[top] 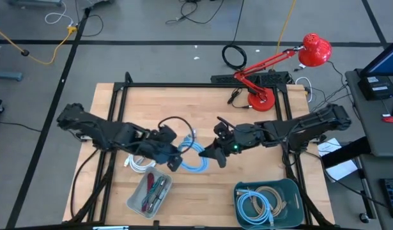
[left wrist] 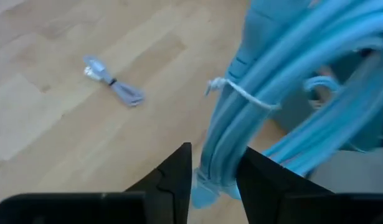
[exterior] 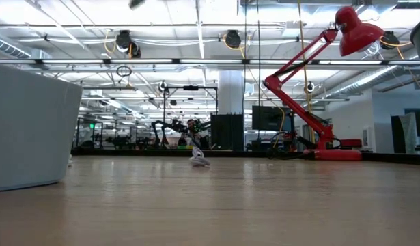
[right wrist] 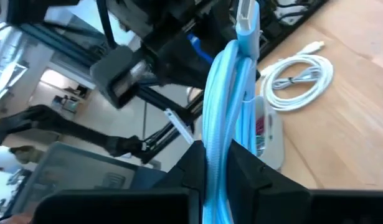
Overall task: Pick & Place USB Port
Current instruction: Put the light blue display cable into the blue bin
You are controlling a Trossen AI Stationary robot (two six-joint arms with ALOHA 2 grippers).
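A coil of light-blue cable [top: 195, 155], bound with a white tie [left wrist: 247, 96], hangs between my two grippers over the middle of the table. My left gripper [top: 175, 158] comes from the table's left and is shut on the coil [left wrist: 215, 152]. My right gripper [top: 212, 153] comes from the right and is shut on the coil's other side [right wrist: 217, 146]. The low view shows neither gripper nor the coil. A short grey cable piece with a plug [left wrist: 111, 83] lies loose on the wood. My left gripper pinches the blue bundle's several strands [left wrist: 210, 165] between its two fingers, just past the white tie. The coil runs on beyond the fingers, above the table. My right gripper pinches the bundle's strands [right wrist: 215, 134] between its two fingers, and a flat plug end [right wrist: 247, 22] sticks out past them.
A white cable coil [top: 140, 163] lies by the left gripper. A grey tray [top: 149, 191] with tools sits near the front edge, and a green bin [top: 268, 201] holding cable coils is at front right. A red desk lamp [top: 266, 76] stands at the far edge. A black cable loop [top: 174, 123] lies behind.
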